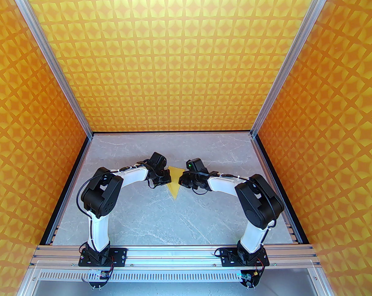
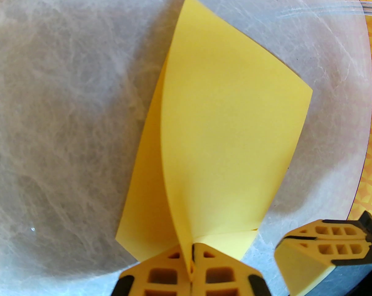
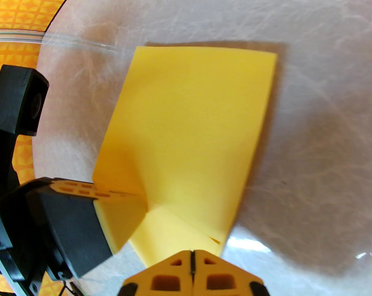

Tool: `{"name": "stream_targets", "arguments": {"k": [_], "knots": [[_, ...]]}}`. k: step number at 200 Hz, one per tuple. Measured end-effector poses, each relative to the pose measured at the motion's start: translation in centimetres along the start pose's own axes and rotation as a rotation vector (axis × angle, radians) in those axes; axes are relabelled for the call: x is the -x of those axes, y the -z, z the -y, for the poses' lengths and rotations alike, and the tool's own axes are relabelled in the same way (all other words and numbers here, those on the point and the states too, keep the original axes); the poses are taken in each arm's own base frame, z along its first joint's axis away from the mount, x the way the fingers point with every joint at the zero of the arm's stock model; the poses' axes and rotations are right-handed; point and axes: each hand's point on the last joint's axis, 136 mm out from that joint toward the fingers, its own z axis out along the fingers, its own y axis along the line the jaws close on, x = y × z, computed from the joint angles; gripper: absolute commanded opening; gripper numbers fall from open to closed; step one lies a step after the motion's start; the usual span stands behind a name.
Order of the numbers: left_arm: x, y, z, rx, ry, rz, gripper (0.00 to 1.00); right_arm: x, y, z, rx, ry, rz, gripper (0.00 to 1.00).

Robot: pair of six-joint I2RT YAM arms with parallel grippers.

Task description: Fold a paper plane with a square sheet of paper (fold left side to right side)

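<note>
Top view: noted yellow sheet (image 1: 174, 182) lying on the grey marbled table (image 1: 204, 220), roughly mid-table, partly folded, broad edge toward 12 o'clock and sharp tip toward 6 o'clock. Found left hand (image 1: 168, 178) at the sheet's 9 o'clock side and right hand (image 1: 181, 181) at its 3 o'clock side, both reaching inward and nearly meeting over the paper. Noted patterned orange wall (image 1: 186, 57) behind the table at 12 o'clock.

Left wrist view: found left hand clenched, jaws pressed together on a raised flap of the sheet, the flap curving up from the table into the tips at 6 o'clock of the frame. Logged a second layer lying flat under the flap, showing at 8 o'clock. Spotted right hand's fingers (image 2: 300, 264) at 4 o'clock, just beside the sheet's near corner, apparently not on it.

Right wrist view: found right hand clenched, jaws together with no gap, tips at the sheet's near edge at 6 o'clock. Cannot tell whether any paper is caught between them. Saw left hand's fingers (image 3: 118, 217) at 8 o'clock, gripping a pinched ridge of the sheet, with the remainder spreading flat toward 12 o'clock.
</note>
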Motion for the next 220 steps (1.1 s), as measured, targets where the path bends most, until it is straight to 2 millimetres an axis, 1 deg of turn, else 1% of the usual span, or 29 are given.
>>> {"name": "stream_targets", "arguments": {"k": [29, 68, 76, 86, 110, 128, 155, 183, 220], "knots": [[0.0, 0.0, 0.0, 0.0, 0.0, 0.0, 0.0, -0.3, -0.6, 0.3, 0.003, -0.022, -0.014, 0.0], [0.0, 0.0, 0.0, 0.0, 0.0, 0.0, 0.0, -0.9, -1.6, 1.4, -0.022, -0.048, -0.039, 0.0], [0.0, 0.0, 0.0, 0.0, 0.0, 0.0, 0.0, -1.0, -1.6, 1.4, -0.023, -0.048, -0.04, 0.0], [0.0, 0.0, 0.0, 0.0, 0.0, 0.0, 0.03, -0.9, -1.6, 1.4, -0.024, -0.048, -0.04, 0.0], [0.0, 0.0, 0.0, 0.0, 0.0, -0.001, 0.04, -0.9, -1.6, 1.4, -0.027, -0.049, -0.042, 0.0], [0.0, 0.1, 0.0, -0.001, 0.0, 0.001, 0.11, -0.9, -1.7, 1.5, -0.029, -0.046, -0.041, 0.0], [0.0, 0.3, 0.3, -0.011, -0.002, 0.004, 0.16, -0.9, -1.6, 1.5, -0.032, -0.042, -0.041, 0.0], [-0.9, 0.8, 0.2, -0.023, 0.01, -0.004, 0.17, -0.8, -1.6, 1.5, -0.037, -0.04, -0.04, 0.0], [-3.1, 0.8, 0.8, -0.037, 0.013, -0.035, 0.18, -0.8, -1.6, 1.5, -0.041, -0.037, -0.042, 0.0]]}}
